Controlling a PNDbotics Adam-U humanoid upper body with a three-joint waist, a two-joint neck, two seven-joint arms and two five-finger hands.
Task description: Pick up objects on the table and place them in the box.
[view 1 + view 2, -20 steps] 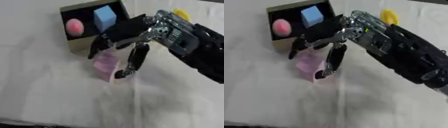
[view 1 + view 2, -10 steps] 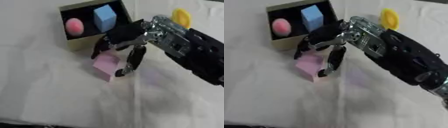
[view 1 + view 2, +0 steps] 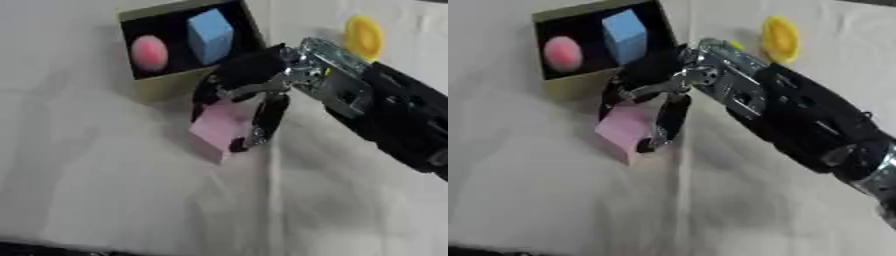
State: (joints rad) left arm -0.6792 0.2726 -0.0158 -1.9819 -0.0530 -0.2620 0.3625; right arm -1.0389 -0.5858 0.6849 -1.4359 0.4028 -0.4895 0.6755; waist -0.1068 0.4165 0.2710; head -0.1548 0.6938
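The right hand [image 3: 254, 95] has its fingers [image 3: 262, 122] curled round the pink block [image 3: 219, 127] just below the box [image 3: 157, 85], apparently to carry it inside.

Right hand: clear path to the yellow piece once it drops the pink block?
Probably yes. The yellow piece lies alone on bare cloth beside the arm, right of the box. For now the right hand is curled round the pink block.
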